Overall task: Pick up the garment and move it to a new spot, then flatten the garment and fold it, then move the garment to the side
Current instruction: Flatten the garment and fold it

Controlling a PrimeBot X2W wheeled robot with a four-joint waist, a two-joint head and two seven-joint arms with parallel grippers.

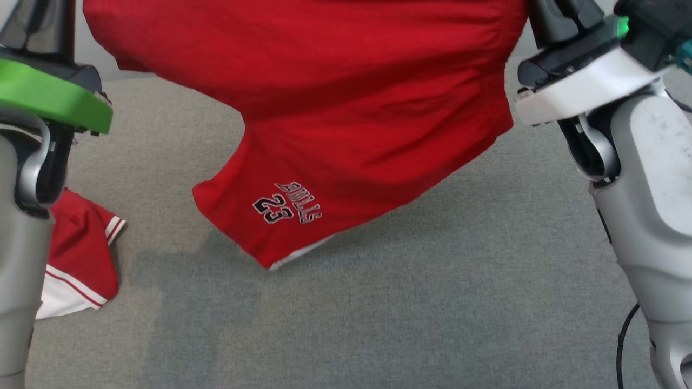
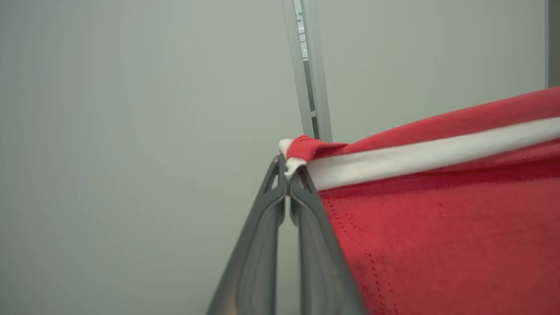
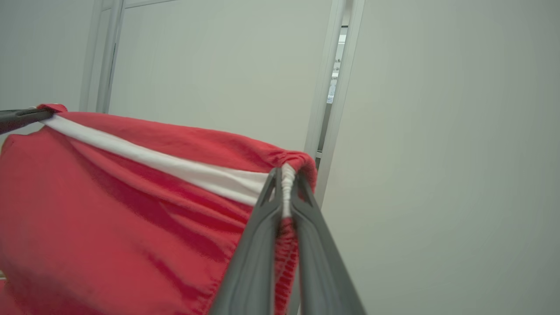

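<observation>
Head view, 9 o'clock: seeing the left arm's green ring (image 1: 48,100), with pale forearm (image 1: 16,281) below it. At 8 o'clock, tucked partly behind that forearm: a second red-and-white cloth (image 1: 81,259), crumpled on the grey table (image 1: 432,313) (nothing holding it).

Left wrist view: got the left gripper (image 2: 286,175) pinched tight on a corner of the garment (image 2: 437,227), with its white band (image 2: 415,157) running from the fingertips toward 3 o'clock.

Head view, 12 o'clock: garment up off the table, stretched between both grippers, with one leg hanging toward 6 o'clock. Lowest hem corner very near the table (touching or not, cannot tell). Reading a "BULLS 23" print (image 1: 286,202) just above that hem.

Right wrist view: got the right gripper (image 3: 286,188) clamped on the gathered waistband, white elastic bunched between the fingertips. At 9 o'clock there, a dark fingertip of the left gripper on the far corner.

Head view, 3 o'clock: right arm (image 1: 643,178), with green light (image 1: 623,24) at 1 o'clock and dark cable (image 1: 627,335) at 5 o'clock.

Behind it all, in both wrist views: pale wall (image 3: 437,131) and door frame (image 3: 328,87).
</observation>
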